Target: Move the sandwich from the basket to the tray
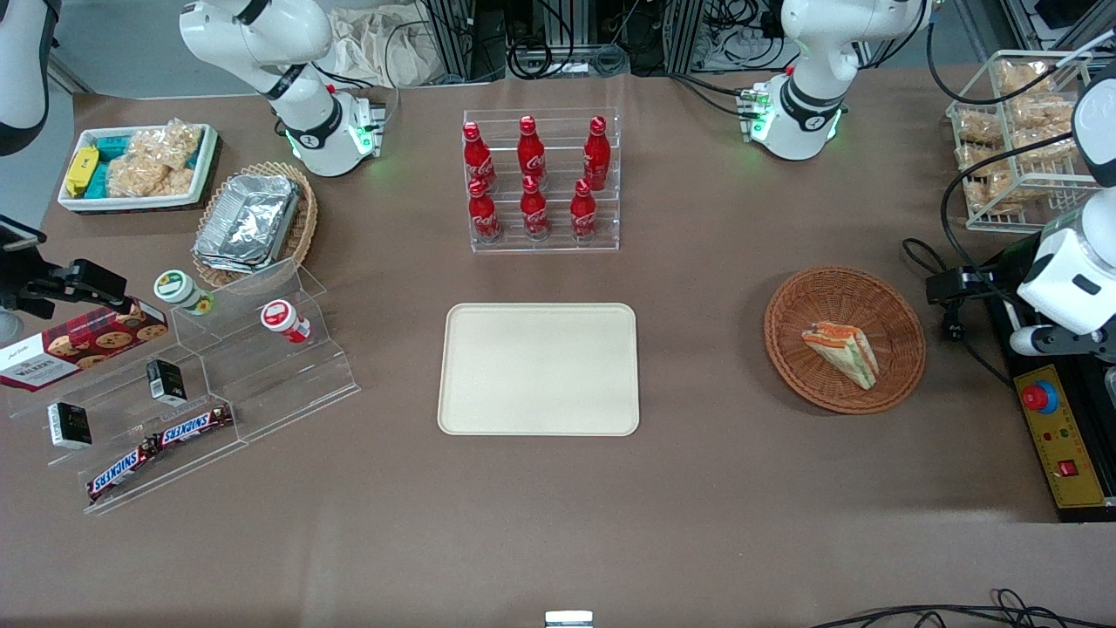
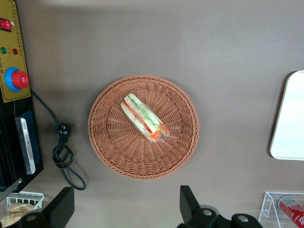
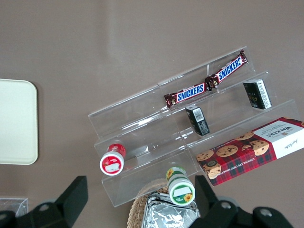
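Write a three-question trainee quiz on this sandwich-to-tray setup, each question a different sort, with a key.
1. True or false: the sandwich already lies on the tray.
2. Multiple choice: the gripper is (A) shut on the sandwich, (B) open above the table beside the basket, (C) resting on the tray.
3. Fill in: the rack farther from the front camera than the tray holds ___ red bottles.

Key: 1 false, it lies in the basket; 2 B; 3 six.

One sandwich [image 1: 842, 351], its basket [image 1: 789, 349], one tray [image 1: 539, 369] — six cola bottles [image 1: 533, 174], two Snickers bars [image 1: 161, 449].
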